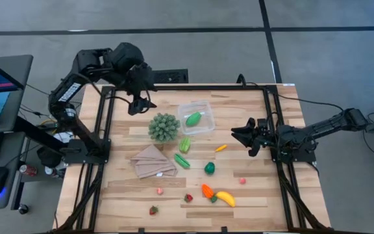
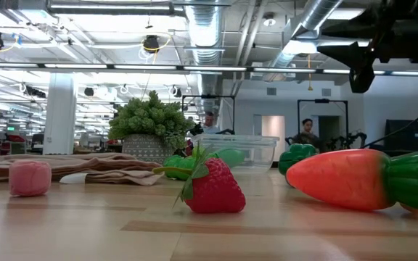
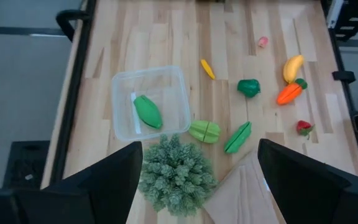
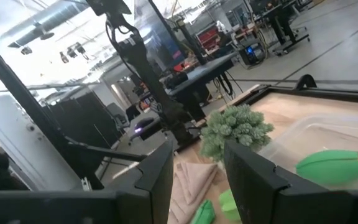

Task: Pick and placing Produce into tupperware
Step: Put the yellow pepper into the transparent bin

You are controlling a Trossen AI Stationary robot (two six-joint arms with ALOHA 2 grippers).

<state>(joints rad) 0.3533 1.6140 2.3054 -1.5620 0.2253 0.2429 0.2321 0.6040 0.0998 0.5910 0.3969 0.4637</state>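
Note:
The clear tupperware (image 1: 200, 112) sits far of the table's middle with one green piece (image 3: 146, 111) lying in it. On the wood lie two green pods (image 1: 184, 144) (image 1: 182, 160), a green pepper (image 1: 209, 168), a small orange-yellow piece (image 1: 220, 148), a carrot (image 1: 207, 191), a banana (image 1: 225, 198) and small red strawberries (image 1: 188, 197). My left gripper (image 1: 138, 103) hangs open above the far left corner, left of the tupperware, nothing between its fingers (image 3: 114, 180). My right gripper (image 1: 242, 136) waits level at the right, partly open and empty (image 4: 197, 180).
A spiky green ball (image 1: 163, 127) stands just left of the tupperware, with a tan folded cloth (image 1: 152, 161) beside it. Dark frame rails (image 1: 102, 123) run along the table's left and right sides. Bare wood lies between the tupperware and my right gripper.

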